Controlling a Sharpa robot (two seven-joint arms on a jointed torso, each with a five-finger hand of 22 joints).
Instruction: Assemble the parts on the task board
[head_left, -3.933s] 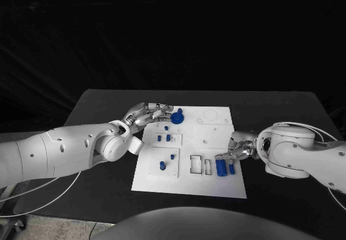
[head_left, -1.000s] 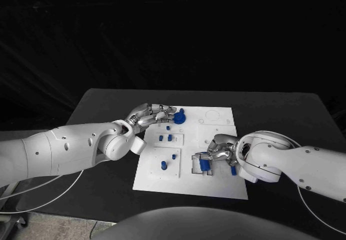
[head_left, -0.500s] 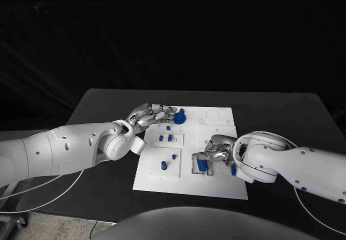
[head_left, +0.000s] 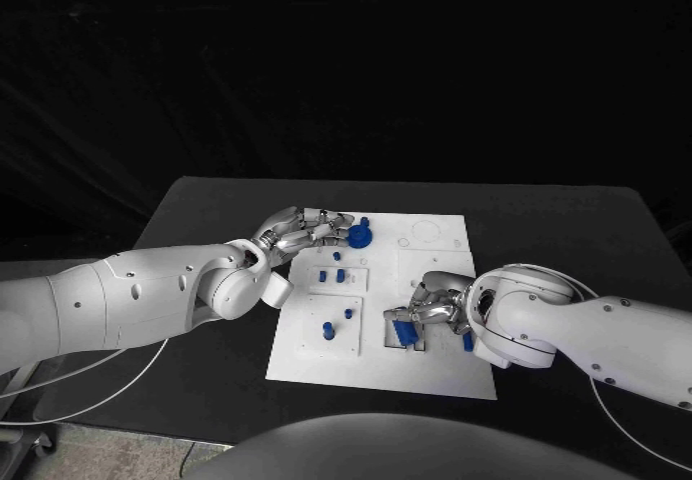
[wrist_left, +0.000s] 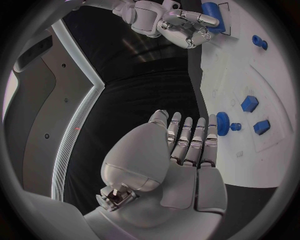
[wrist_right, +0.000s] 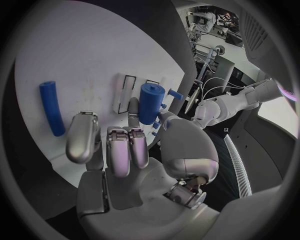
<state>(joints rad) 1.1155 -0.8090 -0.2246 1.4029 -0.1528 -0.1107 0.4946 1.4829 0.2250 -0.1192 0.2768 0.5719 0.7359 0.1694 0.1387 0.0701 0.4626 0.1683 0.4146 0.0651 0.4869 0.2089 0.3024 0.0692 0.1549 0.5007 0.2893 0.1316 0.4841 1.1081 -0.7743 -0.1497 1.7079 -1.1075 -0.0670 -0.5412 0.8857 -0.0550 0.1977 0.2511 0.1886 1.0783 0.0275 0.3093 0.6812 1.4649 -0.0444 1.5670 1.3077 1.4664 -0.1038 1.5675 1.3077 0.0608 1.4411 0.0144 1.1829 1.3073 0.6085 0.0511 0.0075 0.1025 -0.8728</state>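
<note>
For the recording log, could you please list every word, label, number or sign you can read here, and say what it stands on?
None can be read. The task board is plain white with outlined slots and circles, no lettering. The blue parts, such as the cylinder held by the right hand, carry no marks. The left hand and both arms show no legible label.

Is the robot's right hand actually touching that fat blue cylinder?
Touching. The right wrist view shows the blue cylinder pinched between the fingers of the right hand, above the task board.
</note>
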